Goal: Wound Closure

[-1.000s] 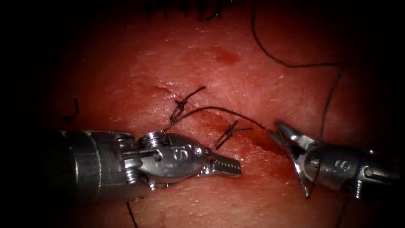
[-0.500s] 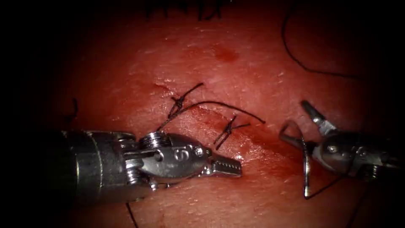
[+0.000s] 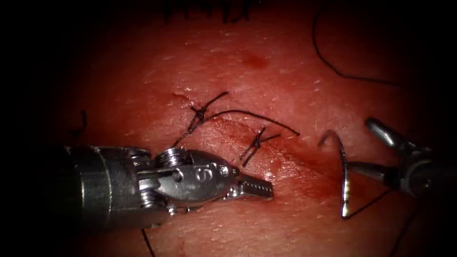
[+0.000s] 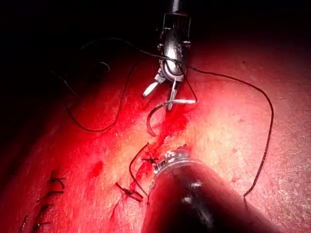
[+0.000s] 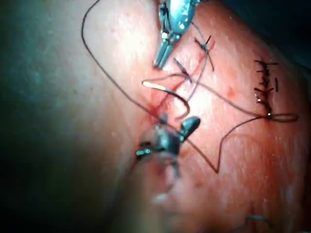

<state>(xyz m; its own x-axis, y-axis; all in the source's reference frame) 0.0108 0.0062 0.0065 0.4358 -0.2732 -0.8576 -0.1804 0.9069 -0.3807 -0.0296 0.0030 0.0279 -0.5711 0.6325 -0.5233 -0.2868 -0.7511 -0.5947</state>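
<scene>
Jaws of the right tool (image 3: 376, 147) stand wide apart and hold nothing; the lower one lies just beside the needle (image 3: 343, 176), and whether it touches is unclear. The needle rests free on the tissue (image 3: 266, 85) at the right end of the cut (image 3: 285, 159), its pointed end arched upward, its tail end low with the thread (image 3: 369, 203) running off to the right. The left tool (image 3: 254, 188), jaws together and empty, lies across the tissue left of the cut. Just above its tip sit two knotted stitches (image 3: 257, 143) with short cut ends, and a loose strand arcs between them. More thread (image 3: 333, 69) loops over the tissue at the upper right.
</scene>
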